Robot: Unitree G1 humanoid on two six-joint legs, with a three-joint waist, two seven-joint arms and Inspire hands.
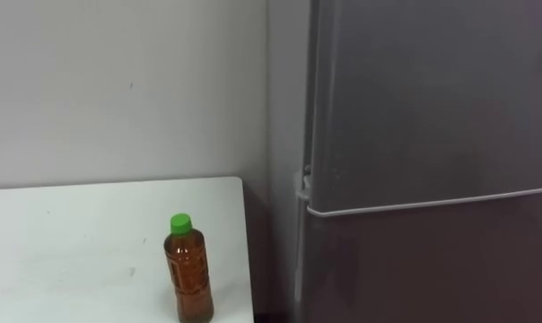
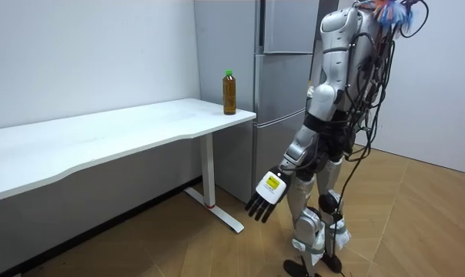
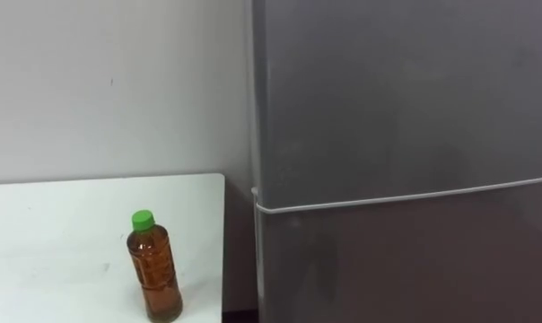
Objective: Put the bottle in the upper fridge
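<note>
The bottle [image 1: 189, 272] of brown drink stood upright, long axis vertical and green cap [image 1: 180, 222] on top, at the corner of the white table [image 1: 74, 242] nearest the fridge [image 1: 415, 117], just off the fridge's left side. The grey fridge had all three doors closed and stood against a pale wall [image 1: 118, 90] over a wooden floor [image 2: 178, 246]. The robot stood in front of the fridge, its left hand [image 2: 265, 197] hanging low by its leg with fingers loosely straight, holding nothing.
</note>
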